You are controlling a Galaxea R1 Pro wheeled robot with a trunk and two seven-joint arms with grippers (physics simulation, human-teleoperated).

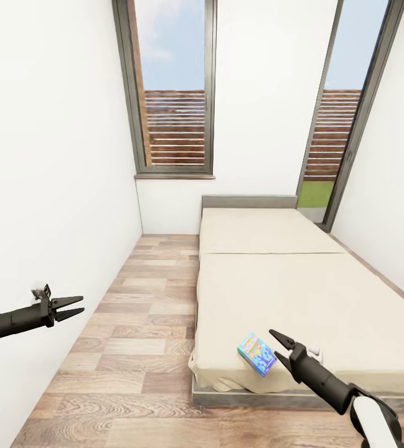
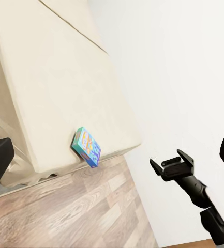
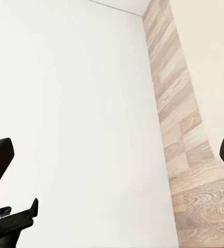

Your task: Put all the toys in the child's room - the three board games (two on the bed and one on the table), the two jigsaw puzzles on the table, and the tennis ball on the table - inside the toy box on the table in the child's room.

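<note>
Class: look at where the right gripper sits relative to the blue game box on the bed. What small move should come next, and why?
Probably ease the right gripper forward and down toward the blue game box. Its jaws are open and empty, still up in the air and well short of the box, which lies flat near the foot edge of the bed. The left gripper is over the floor, farther away.

I count one blue game [image 1: 257, 353] on one bed [image 1: 301, 292], two windows [image 1: 175, 87], and my two hands [image 1: 71, 307].
</note>
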